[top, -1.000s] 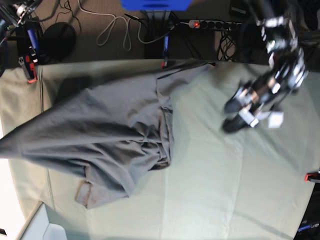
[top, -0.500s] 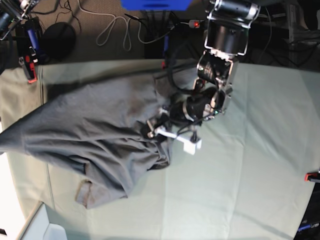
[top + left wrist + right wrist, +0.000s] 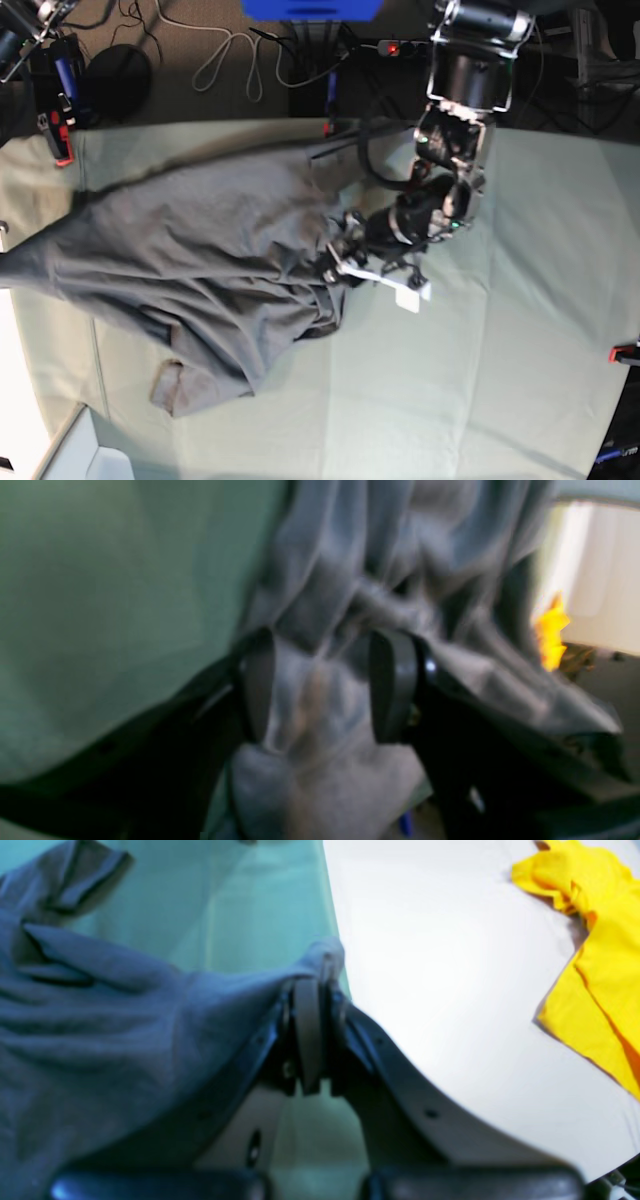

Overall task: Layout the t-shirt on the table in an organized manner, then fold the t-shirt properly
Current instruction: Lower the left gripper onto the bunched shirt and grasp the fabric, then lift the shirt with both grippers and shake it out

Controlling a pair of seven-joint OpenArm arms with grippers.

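The dark grey t-shirt (image 3: pixel 200 240) lies crumpled across the left and middle of the table (image 3: pixel 500 380), stretched to a point at the left edge. My left gripper (image 3: pixel 335 262) is down on its bunched right side. In the left wrist view the left gripper (image 3: pixel 325 685) is open, its fingers (image 3: pixel 392 685) either side of a fold of the t-shirt (image 3: pixel 400 555). My right gripper (image 3: pixel 311 990) is shut on an edge of the t-shirt (image 3: pixel 100 1015), at the border of the table (image 3: pixel 200 905). It is outside the base view.
A yellow cloth (image 3: pixel 600 965) lies on a white surface (image 3: pixel 450 965) beside the table. Red clamps (image 3: pixel 62 150) (image 3: pixel 625 352) sit at the table's edges. A power strip (image 3: pixel 420 47) and cables lie beyond the far edge.
The left arm swung in from the table's right side onto the shirt's bunched middle, and its jaws narrowed around the fabric. The shirt's left part shifted slightly.
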